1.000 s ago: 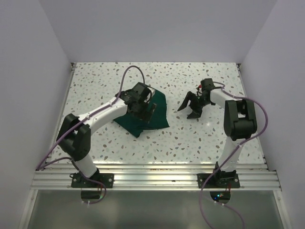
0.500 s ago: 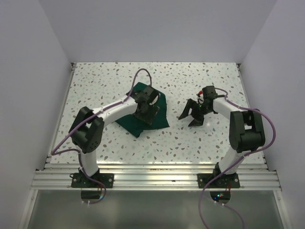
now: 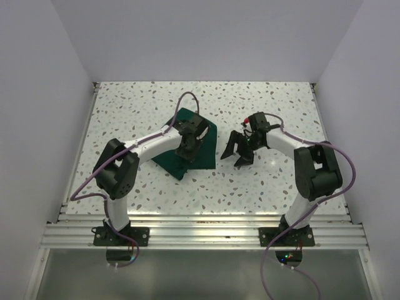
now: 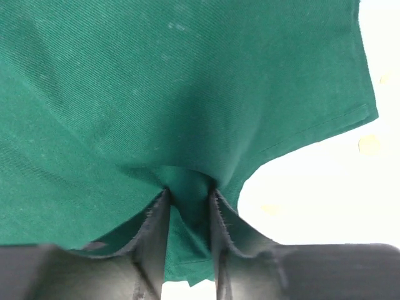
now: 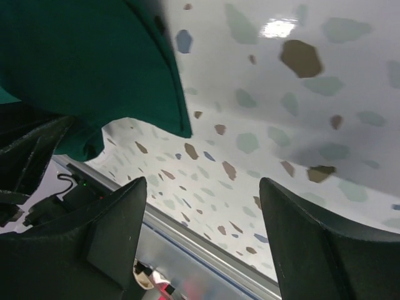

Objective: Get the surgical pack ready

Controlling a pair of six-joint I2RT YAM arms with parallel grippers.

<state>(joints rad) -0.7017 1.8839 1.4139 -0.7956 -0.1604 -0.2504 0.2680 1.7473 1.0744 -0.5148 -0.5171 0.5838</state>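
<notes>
Where left fingers (image 4: 153, 250) pinch it, the dark green drape (image 4: 187, 94) puckers, perhaps folded; right fingers (image 5: 300, 244) gape.

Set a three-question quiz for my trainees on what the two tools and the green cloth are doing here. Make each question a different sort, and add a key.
1. True or false: the right tool is shut on the green drape.
2. What sits between the fingers of the left tool? A) a fold of the drape B) a steel tray C) nothing
3. Fill in: seen from above, the drape lies to the ____ of the right tool.

Key
1. False: its jaws stand open and empty.
2. A
3. left
</notes>
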